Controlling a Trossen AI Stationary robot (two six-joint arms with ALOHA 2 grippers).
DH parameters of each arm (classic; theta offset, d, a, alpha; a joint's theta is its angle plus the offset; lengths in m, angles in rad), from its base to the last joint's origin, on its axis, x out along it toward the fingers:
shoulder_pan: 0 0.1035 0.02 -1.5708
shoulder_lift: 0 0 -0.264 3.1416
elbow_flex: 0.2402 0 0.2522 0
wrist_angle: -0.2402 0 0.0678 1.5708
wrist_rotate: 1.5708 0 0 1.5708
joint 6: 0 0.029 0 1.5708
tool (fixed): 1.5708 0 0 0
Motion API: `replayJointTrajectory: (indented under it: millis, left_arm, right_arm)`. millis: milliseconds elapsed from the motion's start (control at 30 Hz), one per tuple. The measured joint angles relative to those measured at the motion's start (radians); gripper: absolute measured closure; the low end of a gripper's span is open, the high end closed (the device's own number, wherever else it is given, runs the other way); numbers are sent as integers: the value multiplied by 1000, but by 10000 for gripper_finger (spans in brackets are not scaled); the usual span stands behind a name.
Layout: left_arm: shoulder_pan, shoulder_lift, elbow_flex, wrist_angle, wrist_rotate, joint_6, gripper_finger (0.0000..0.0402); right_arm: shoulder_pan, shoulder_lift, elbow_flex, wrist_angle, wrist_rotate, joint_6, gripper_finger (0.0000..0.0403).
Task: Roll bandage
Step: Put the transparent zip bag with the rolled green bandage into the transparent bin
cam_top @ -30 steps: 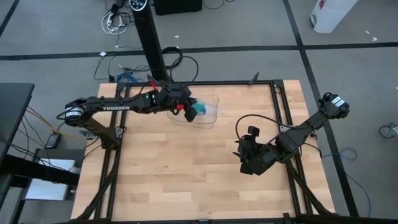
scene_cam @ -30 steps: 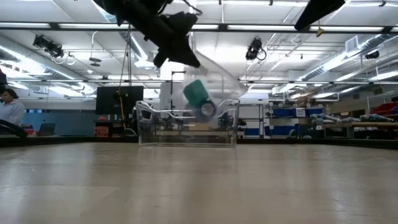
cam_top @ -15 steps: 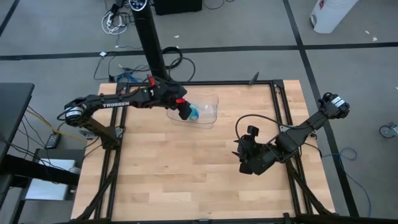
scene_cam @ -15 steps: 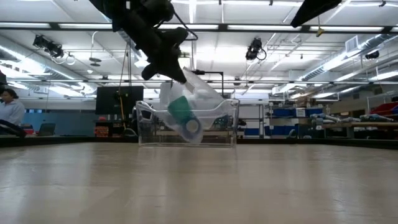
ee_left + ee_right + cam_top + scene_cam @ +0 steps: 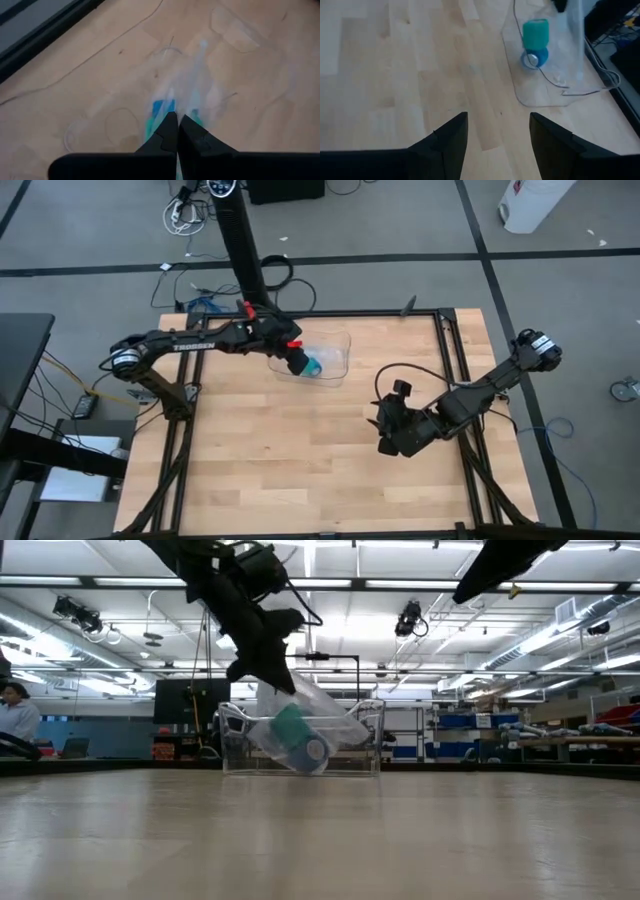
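Note:
The teal-green bandage [image 5: 289, 725] is a stubby roll inside a clear plastic bag [image 5: 330, 710], with a smaller bright-blue roll [image 5: 316, 752] just below it. The bag hangs from my left gripper [image 5: 268, 668], which is shut on it above the clear tray [image 5: 335, 360] at the table's far side. The right wrist view shows the bandage [image 5: 536, 31] above the blue roll [image 5: 534, 58]. My right gripper [image 5: 384, 418] stands open over the bare wood right of the middle, pointing toward the tray, with nothing between its fingers [image 5: 451, 131]. My left gripper pinches the clear bag's upper end [image 5: 175, 102] between its two shut fingers. The fingers slant down from the table's left side. The bag hangs below them with both rolls in its lower part, down between the tray's walls. Whether it rests on the tray's floor I cannot tell.
The tray [image 5: 370, 745] has low clear walls and stands near the table's far edge. A black frame rail [image 5: 450, 350] runs around the wooden table. Bare wood lies between the tray and the near edge. A person [image 5: 15, 710] sits far off in the room.
My left gripper has come down over the tray and tipped more steeply downward. The bag with the two rolls has swung from out at the gripper's right side to hang lower, within the tray's walls.

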Motion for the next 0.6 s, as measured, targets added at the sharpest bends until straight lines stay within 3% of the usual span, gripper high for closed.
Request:
replayJointTrajectory:
  millis: [300, 500, 600]
  left_arm:
    - [19, 93, 0, 11, 13, 41, 394]
    - [24, 103, 0, -3, 13, 109, 394]
    - [26, 103, 0, -18, 13, 151, 394]
  right_arm:
    - [-78, 0, -34, 74, -30, -55, 204]
    - [-220, 0, -34, 167, -99, -217, 204]
    - [-313, 0, -34, 244, -194, -307, 204]
